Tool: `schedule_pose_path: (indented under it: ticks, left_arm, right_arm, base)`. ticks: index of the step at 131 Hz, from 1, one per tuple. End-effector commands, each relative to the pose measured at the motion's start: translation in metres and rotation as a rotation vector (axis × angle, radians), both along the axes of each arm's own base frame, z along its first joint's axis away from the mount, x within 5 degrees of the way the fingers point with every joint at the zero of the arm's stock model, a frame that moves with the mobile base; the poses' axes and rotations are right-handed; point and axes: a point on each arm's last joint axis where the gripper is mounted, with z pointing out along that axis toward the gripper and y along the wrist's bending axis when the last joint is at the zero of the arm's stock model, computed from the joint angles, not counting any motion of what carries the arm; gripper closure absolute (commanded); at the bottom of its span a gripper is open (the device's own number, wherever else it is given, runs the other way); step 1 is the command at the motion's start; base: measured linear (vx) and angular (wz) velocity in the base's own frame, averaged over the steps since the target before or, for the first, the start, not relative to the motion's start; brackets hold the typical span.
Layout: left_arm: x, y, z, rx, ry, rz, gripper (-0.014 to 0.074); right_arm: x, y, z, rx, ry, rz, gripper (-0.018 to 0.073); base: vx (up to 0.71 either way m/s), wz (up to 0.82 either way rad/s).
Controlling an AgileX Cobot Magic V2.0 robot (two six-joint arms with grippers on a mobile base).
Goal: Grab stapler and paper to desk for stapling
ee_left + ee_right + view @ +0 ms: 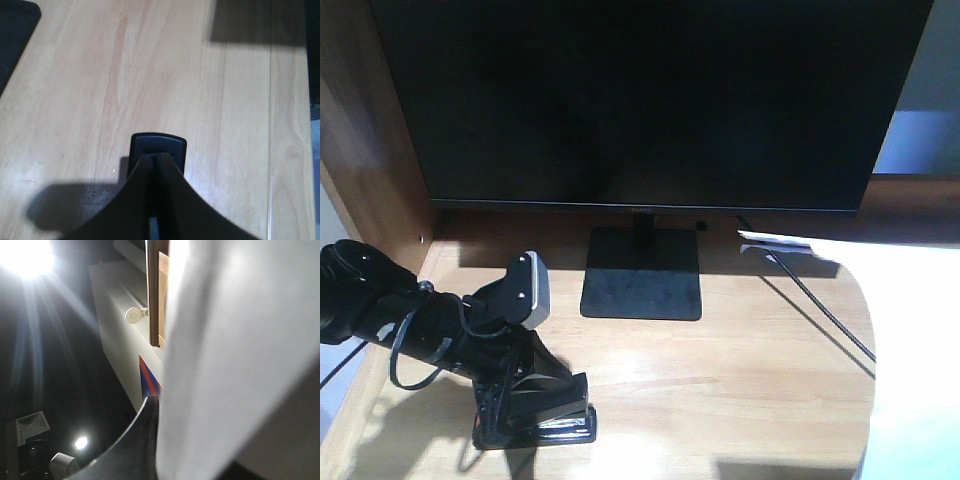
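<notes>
Stapler [545, 425] looks to rest flat on the near left part of the desk [750, 370], nearer than the monitor stand [642, 275] and to its left, with its silvery channel turned toward the middle of the desk. My left gripper [520, 395] reaches in from the left edge and is clamped onto it from above. In the left wrist view the two fingers [140, 185] run almost together with only a thin slit between them, and the black rounded end of the stapler pokes out past their tips. I reckon that spot suits the job, since it leaves bare wood to the right for the sheet.

The paper [240, 365] is not on the desk. It fills the right half of the right wrist view, close to the lens, with ceiling lights [25, 255] behind it, so I take it the arm has it raised off to one side, in the front camera's sight. Of the right gripper [156, 412] only one dark finger [132, 450] shows, the sheet's edge lying against its inner face and the other finger hidden behind the sheet. I judge it pinched shut near an edge, so the sheet stands free.

A small white tip shows to the right under the monitor [650, 100], beside a cable [820, 305]; it is a corner of the raised sheet
</notes>
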Motion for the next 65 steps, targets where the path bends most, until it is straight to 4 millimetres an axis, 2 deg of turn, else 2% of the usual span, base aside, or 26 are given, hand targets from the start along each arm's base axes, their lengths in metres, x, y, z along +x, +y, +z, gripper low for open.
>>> schedule_pose_path:
  ticks: [1, 65]
  left_arm:
    - [0.0017, -0.0049, 0.0158, -0.059, -0.019, 0.004, 0.0603]
    - [0.0017, -0.0050, 0.0154, -0.059, -0.017, 0.004, 0.0603]
  right_arm:
    - [-0.0026, -0.0007, 0.0083, 0.011, -0.042, -0.002, 0.0565]
    - [-0.0026, -0.0007, 0.0083, 0.011, -0.042, -0.002, 0.0565]
  base:
    - [0.00, 0.00]
    - [0.00, 0.00]
